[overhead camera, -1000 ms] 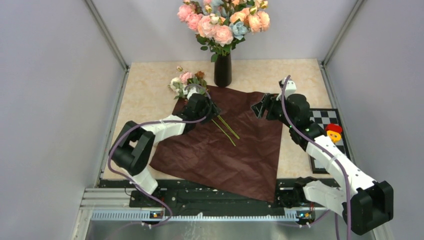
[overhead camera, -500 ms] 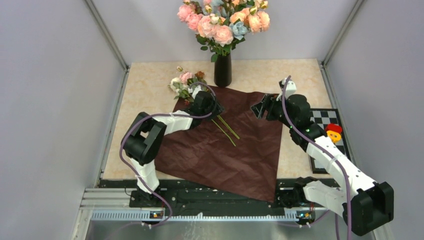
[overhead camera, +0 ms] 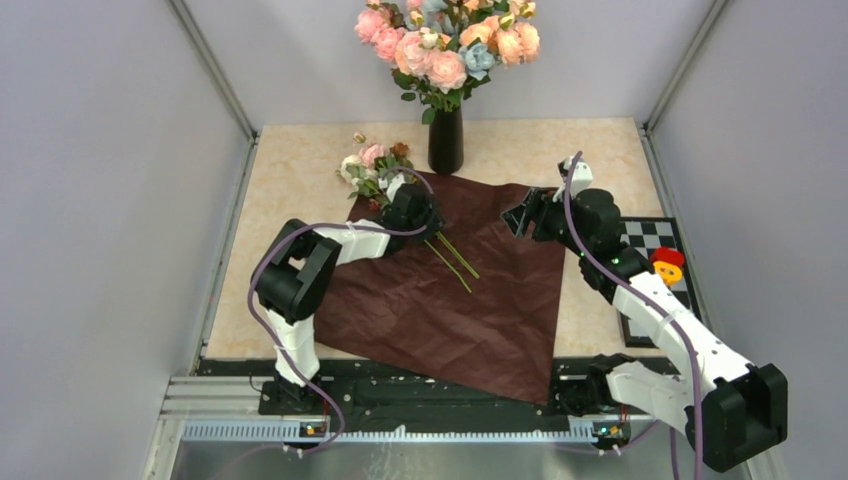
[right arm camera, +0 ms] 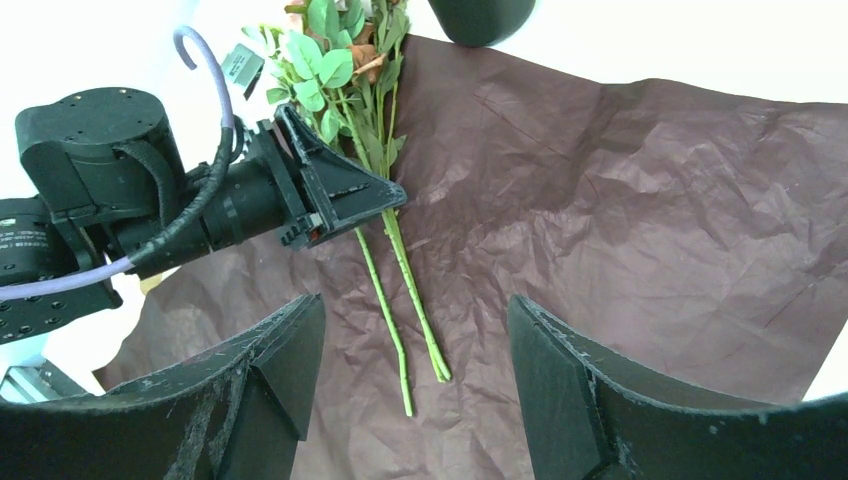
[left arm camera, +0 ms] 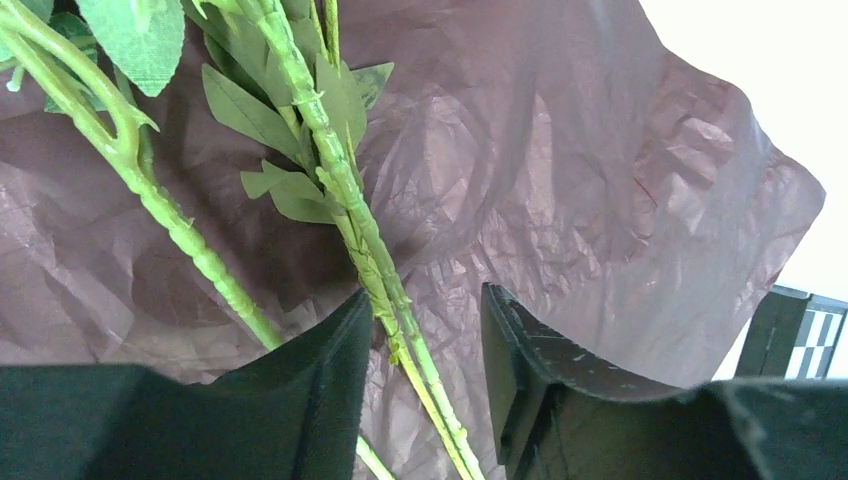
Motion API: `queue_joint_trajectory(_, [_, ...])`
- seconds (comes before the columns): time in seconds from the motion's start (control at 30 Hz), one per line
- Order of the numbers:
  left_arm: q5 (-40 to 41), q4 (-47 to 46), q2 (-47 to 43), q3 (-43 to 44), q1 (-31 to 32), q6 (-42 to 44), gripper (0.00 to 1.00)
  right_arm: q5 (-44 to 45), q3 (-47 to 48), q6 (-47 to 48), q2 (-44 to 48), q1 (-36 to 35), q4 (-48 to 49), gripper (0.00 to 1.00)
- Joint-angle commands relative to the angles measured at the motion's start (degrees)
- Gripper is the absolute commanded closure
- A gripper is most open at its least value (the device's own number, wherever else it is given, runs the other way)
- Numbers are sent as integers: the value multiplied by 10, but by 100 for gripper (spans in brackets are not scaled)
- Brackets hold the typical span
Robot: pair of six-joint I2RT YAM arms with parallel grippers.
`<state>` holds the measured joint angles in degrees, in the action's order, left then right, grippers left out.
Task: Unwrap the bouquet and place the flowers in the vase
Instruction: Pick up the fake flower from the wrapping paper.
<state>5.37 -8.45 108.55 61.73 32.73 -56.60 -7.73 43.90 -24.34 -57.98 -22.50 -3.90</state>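
Observation:
The bouquet is unwrapped: its dark maroon paper [overhead camera: 450, 300] lies spread flat on the table. The flowers [overhead camera: 370, 165] lie with their pale heads off the paper's far left corner and their green stems [overhead camera: 455, 262] across it. My left gripper [overhead camera: 425, 218] is low over the stems, open, its jaws [left arm camera: 426, 300] straddling two stems [left arm camera: 345, 190] without pinching them. My right gripper [overhead camera: 518, 215] hovers open at the paper's far right edge; its view shows the stem ends [right arm camera: 389, 322] and the left gripper [right arm camera: 370, 195]. The black vase [overhead camera: 446, 140] stands behind the paper.
The vase holds large peach, pink and blue blooms [overhead camera: 445, 40]. A checkerboard mat [overhead camera: 655, 240] with a red and yellow object [overhead camera: 668, 262] lies at the right. Grey walls close in both sides and the back.
My left arm has folded in, its elbow swinging forward, and its jaws have narrowed around the stems. The right arm, flowers and paper have not moved.

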Motion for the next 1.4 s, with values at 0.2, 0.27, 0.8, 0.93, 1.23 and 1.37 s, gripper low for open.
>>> queue_joint_trajectory(0.2, [13,1,15,27,1,16,61,-10,8,-7,5,-6,14,32])
queue_joint_trajectory(0.27, [15,3,15,27,2,18,62,-10,7,-9,5,-7,15,32])
queue_joint_trajectory(0.8, [9,4,23,29,0,10,73,-10,6,-9,2,-6,11,33])
queue_joint_trajectory(0.93, [4,4,27,28,-3,3,77,-10,5,-10,4,-6,9,33])
queue_joint_trajectory(1.23, [-11,-7,6,6,-5,-22,89,-9,6,-12,5,-7,6,33])
queue_joint_trajectory(1.37, [-18,-26,-16,-18,-6,-39,93,-9,5,-15,5,-6,5,33])
